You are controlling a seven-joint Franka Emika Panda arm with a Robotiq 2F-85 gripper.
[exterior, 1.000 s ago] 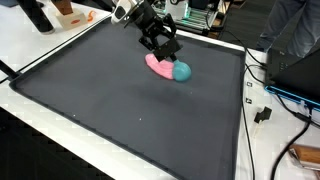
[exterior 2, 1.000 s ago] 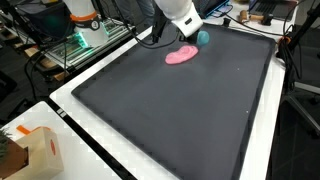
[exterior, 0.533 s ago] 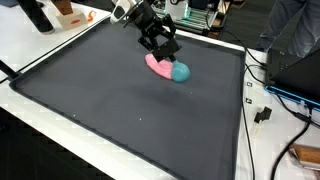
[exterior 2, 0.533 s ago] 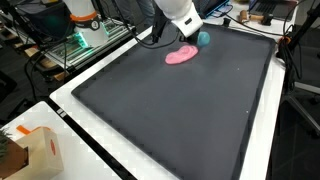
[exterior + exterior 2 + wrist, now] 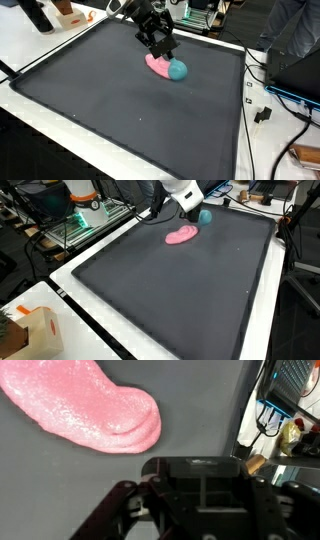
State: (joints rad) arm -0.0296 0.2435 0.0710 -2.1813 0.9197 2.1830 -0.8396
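Observation:
A pink glittery blob (image 5: 157,65) lies on the black mat (image 5: 120,110), with a teal ball (image 5: 178,70) held up clear of it. Both show in the other exterior view too, the pink blob (image 5: 182,235) with the teal ball (image 5: 204,217) behind it. My gripper (image 5: 160,48) hangs just above the blob and holds the teal ball; its fingers look spread apart. In an exterior view the gripper (image 5: 187,202) is over the mat's far edge. The wrist view shows the pink blob (image 5: 85,405) at upper left and the gripper's dark housing (image 5: 200,495) below; the fingertips are out of frame.
A raised black border (image 5: 60,130) frames the mat. Beyond its edges stand a cardboard box (image 5: 35,330), a wire rack (image 5: 85,220), cables (image 5: 262,110) and lab equipment (image 5: 200,15).
The gripper has risen slightly above the pink blob. The blob stays about where it was; the ball has moved slightly with the gripper.

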